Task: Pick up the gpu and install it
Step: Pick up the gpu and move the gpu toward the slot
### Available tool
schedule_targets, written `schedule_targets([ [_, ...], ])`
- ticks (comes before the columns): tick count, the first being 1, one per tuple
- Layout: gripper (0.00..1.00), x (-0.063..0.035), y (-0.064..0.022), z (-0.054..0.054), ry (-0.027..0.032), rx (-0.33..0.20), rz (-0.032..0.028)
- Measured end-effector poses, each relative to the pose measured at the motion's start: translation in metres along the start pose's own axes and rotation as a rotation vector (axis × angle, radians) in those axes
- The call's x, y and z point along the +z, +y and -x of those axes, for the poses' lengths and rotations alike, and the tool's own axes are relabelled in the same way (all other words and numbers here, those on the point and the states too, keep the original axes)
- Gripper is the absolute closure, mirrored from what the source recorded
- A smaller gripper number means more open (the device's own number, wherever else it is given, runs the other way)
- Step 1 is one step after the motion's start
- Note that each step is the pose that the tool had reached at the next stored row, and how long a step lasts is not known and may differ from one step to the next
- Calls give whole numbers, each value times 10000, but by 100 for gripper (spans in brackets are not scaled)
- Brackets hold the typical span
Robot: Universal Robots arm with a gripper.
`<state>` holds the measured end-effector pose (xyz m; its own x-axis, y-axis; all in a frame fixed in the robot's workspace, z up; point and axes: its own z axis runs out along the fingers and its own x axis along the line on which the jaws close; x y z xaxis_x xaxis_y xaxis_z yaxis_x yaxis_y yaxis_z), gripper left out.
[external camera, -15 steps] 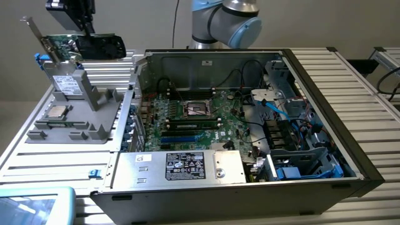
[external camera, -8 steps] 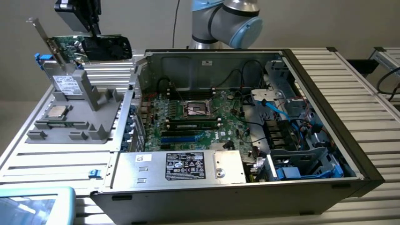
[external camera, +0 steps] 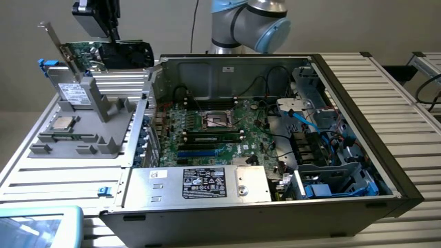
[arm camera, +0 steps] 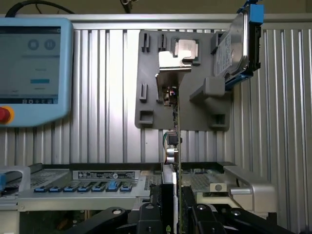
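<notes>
Gpu [external camera: 117, 54] hangs in the air, on edge, clamped in the gripper [arm camera: 175, 217], whose jaws stand partly closed on the card's two faces. You see its silver bracket [external camera: 49, 36] pointing to the exterior view's left. Below it lies the grey holder [external camera: 103, 111], carrying a drive [external camera: 72, 93] and a chip [external camera: 63, 122]. The open case [external camera: 358, 103] sits just beside it, to the exterior view's right, its motherboard [external camera: 206, 129] exposed.

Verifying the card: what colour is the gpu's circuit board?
Green; the gpu shows best in the exterior view.
</notes>
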<state>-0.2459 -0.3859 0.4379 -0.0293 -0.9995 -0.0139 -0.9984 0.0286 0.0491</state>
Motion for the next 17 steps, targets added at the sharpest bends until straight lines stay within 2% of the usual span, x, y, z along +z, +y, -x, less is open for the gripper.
schedule_targets([
  [17,72,-34,-631,-210,0,0,37],
])
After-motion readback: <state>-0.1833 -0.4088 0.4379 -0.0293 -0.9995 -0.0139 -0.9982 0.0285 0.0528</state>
